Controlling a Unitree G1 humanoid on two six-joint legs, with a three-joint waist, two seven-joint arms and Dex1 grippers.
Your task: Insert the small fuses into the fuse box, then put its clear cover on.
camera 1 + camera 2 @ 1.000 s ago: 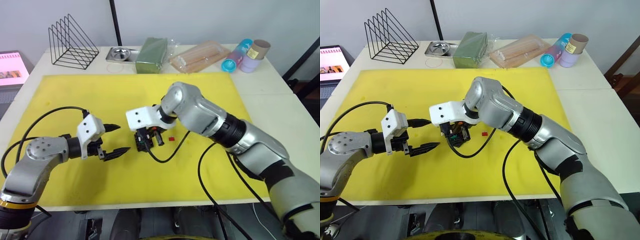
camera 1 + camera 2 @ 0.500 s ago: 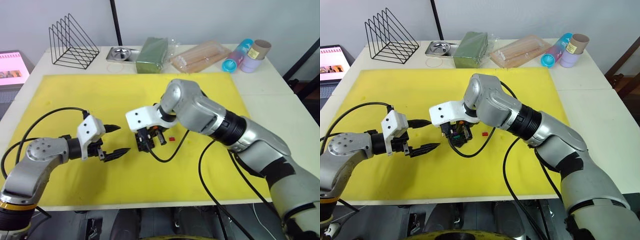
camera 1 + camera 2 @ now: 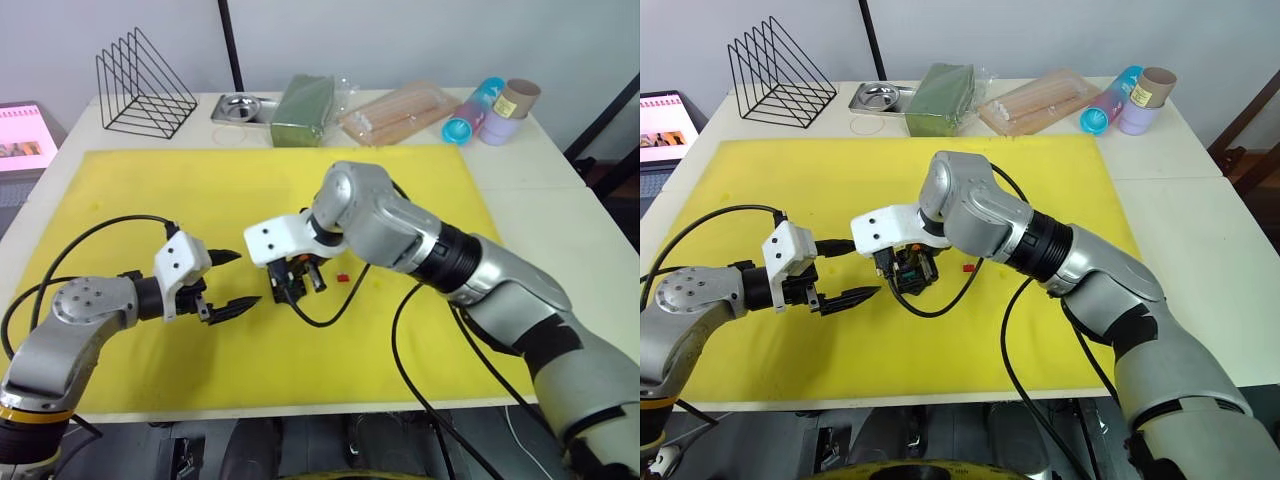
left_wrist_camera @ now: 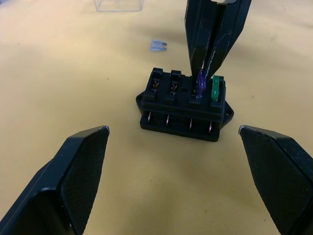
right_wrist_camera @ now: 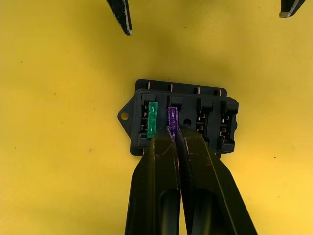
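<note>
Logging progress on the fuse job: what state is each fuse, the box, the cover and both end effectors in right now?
Green fuse: seated in the end slot.
Purple fuse: in the next slot, pinched by the right end effector.
Red fuse: loose on the mat.
Greyish fuse: loose on the mat.
Fuse box: two slots unfilled, uncovered.
Cover: on the mat, off the box.
Left end effector: open, holding nothing.
</note>
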